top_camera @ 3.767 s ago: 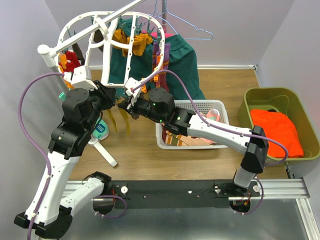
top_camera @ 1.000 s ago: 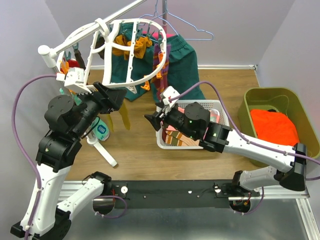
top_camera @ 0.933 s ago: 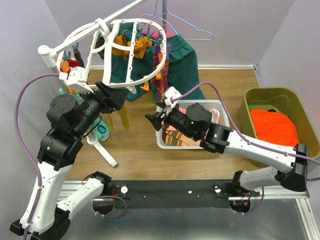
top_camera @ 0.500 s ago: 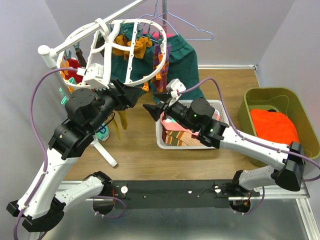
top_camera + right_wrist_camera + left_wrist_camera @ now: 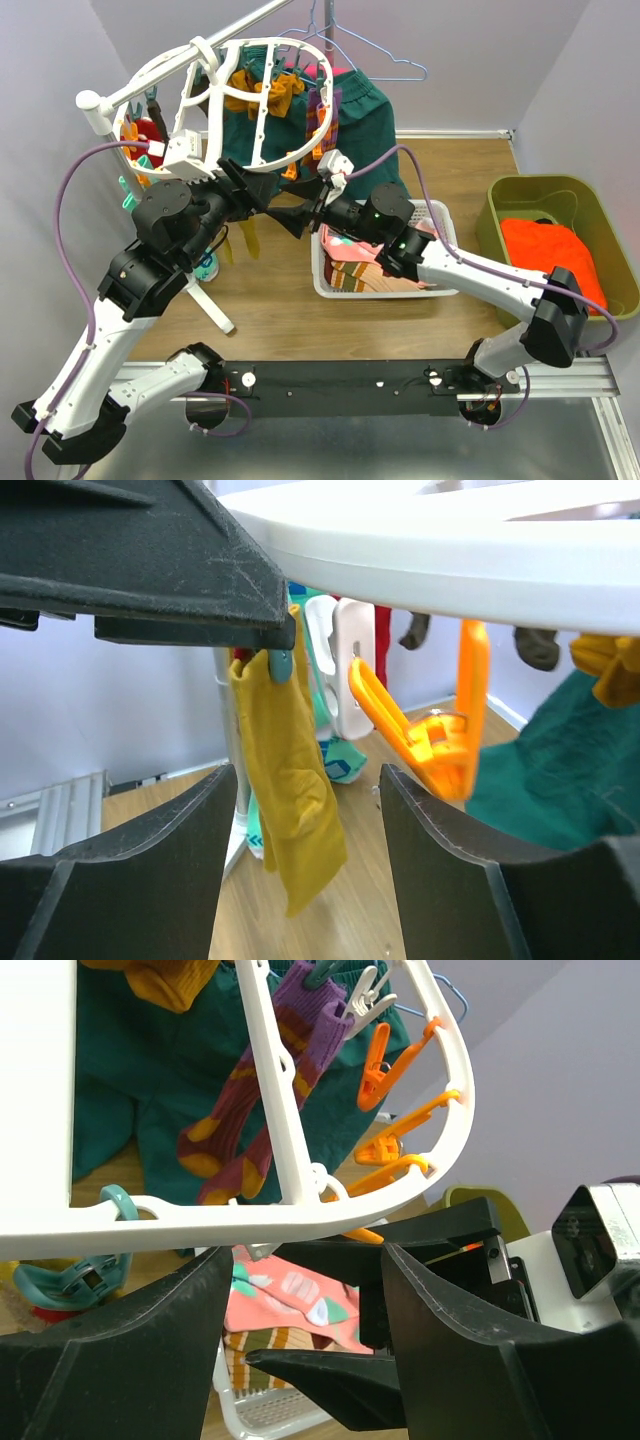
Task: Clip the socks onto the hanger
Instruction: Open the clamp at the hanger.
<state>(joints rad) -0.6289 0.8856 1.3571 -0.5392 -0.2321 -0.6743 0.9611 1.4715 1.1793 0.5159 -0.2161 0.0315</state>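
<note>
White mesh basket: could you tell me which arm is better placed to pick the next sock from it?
Right, probably: right gripper, jaws open and empty, hangs beside the white mesh basket; left gripper sits farther, under the white lattice hanger.

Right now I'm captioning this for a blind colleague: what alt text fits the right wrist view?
A mustard sock hangs from a teal clip under the white hanger rim, framed between the black fingers of the open right gripper. An orange clip dangles to its right before a dark green garment; the left gripper fills the upper left.
</note>
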